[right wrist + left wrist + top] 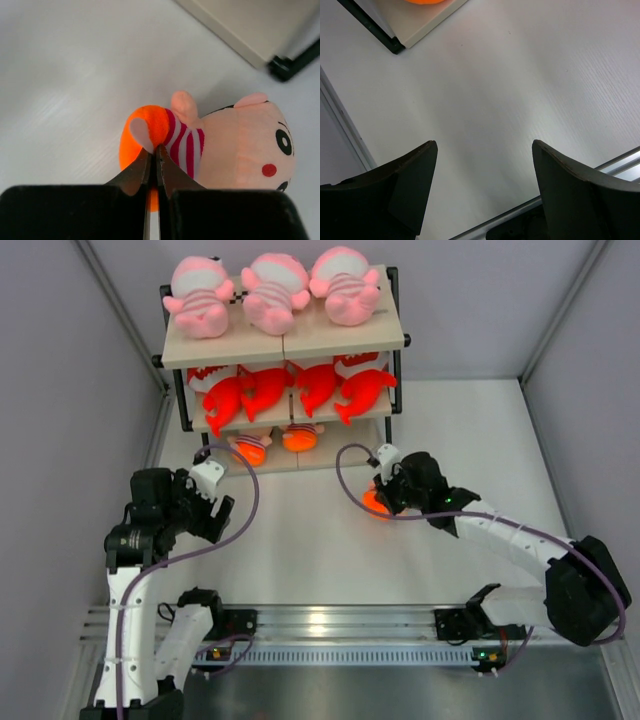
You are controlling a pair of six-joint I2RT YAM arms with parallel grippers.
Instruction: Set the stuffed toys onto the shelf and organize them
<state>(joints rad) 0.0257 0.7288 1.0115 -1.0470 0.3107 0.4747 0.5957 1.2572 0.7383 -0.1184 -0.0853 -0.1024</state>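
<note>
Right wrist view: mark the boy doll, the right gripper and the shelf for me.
boy doll (245, 145), right wrist view, on its face.
right gripper (154, 150), right wrist view, between its shut fingertips on the doll's orange shorts.
shelf (245, 25), right wrist view, on its beige board.

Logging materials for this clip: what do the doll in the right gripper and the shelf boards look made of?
Boy doll: soft plush fabric, fuzzy matte nap on its orange shorts. Shelf boards: probably laminated wood, smooth matte beige, clean edges.

One boy doll (235, 145) lies on the table (320, 560) before the shelf (340, 338), toward its right.
</note>
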